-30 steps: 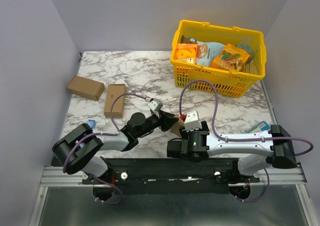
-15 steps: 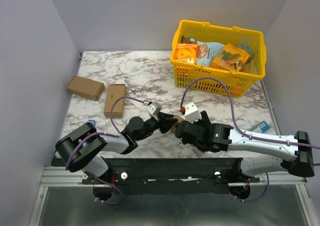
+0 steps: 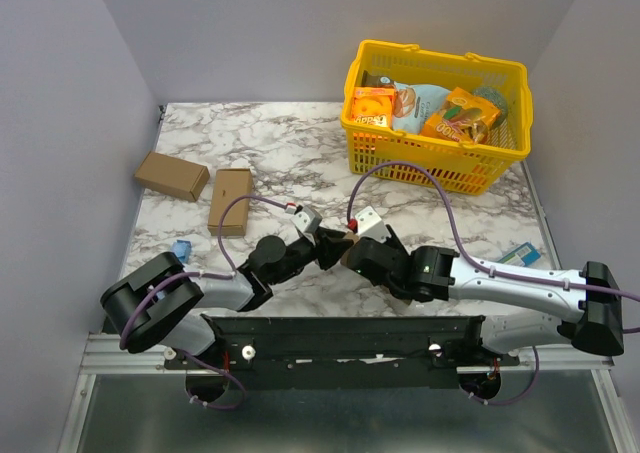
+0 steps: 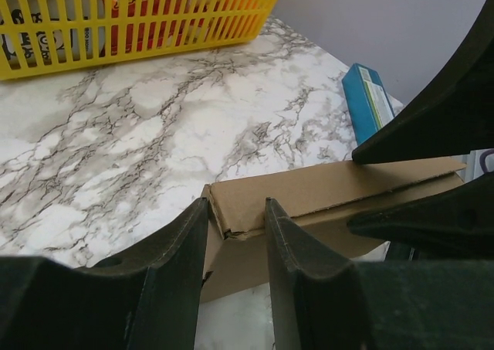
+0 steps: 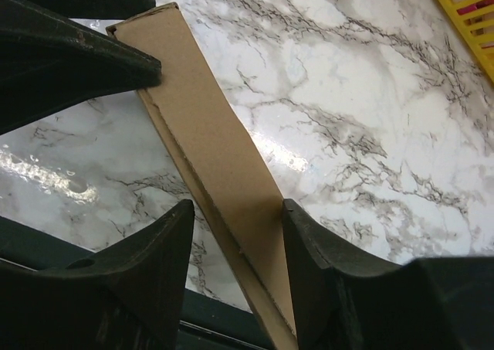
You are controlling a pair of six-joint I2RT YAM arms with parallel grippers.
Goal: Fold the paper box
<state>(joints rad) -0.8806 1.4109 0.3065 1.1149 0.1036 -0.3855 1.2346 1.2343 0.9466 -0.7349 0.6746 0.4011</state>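
The paper box [image 4: 324, 191] is plain brown cardboard, held a little above the marble table. From the top view only a brown sliver of the paper box [image 3: 343, 236] shows between the two wrists. My left gripper [image 4: 235, 205] is shut on its near end, one finger on each side of the corner. My right gripper [image 5: 238, 205] straddles the long narrow face of the box [image 5: 208, 126]. Its right finger [image 5: 309, 242] touches the cardboard, while a thin gap shows at the left finger [image 5: 166, 242]. The left gripper [image 3: 328, 245] and the right gripper [image 3: 352, 253] meet near the table's front centre.
A yellow basket [image 3: 440, 55] of packaged goods stands at the back right. Two smaller cardboard boxes [image 3: 172, 176] [image 3: 230, 201] lie at the left. A small blue object [image 3: 181, 247] sits near the left arm. A teal packet [image 3: 520, 254] lies by the right edge.
My right arm shifted a little at the box and narrowed its jaws around it. The left gripper kept its hold and shifted slightly left.
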